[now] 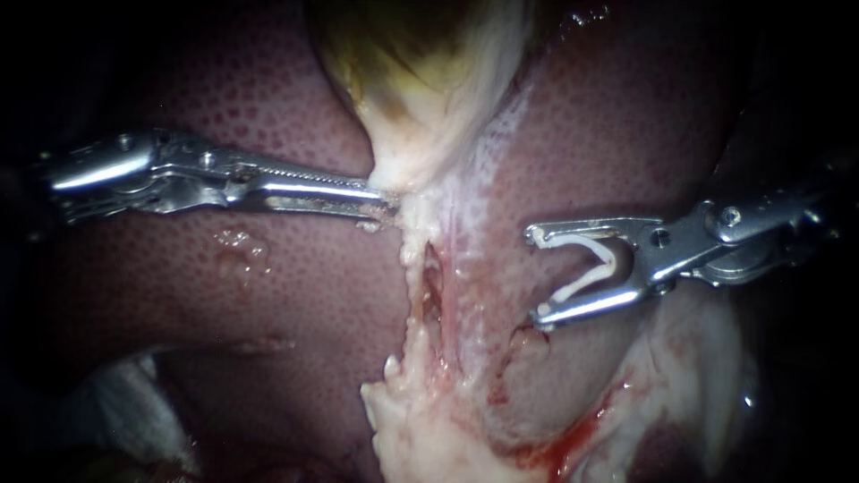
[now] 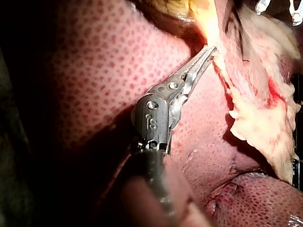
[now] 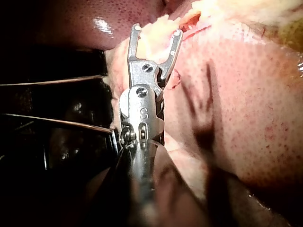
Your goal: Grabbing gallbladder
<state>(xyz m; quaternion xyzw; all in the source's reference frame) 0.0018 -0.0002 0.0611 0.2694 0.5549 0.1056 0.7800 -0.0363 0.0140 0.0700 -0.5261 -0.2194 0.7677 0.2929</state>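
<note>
Jaws of left instrument (image 1: 385,204) clamp gallbladder (image 1: 420,80) edge; jaws of right instrument (image 1: 534,275), spread wide, hold 1 white clip (image 1: 611,259).

Off-task items we see: liver, pale strip, blood, gauze, clip

We see speckled red-brown liver (image 1: 268,313) filling most of the view. A ragged pale tissue strip (image 1: 420,420) with a slit in it runs down the middle, with blood (image 1: 564,447) smeared beside its lower end. We make out a white gauze-like patch (image 1: 134,402) at the liver's lower-left edge, clear droplets (image 1: 237,246) on the liver, and a white V-shaped clip (image 1: 582,281) right of the strip.
</note>
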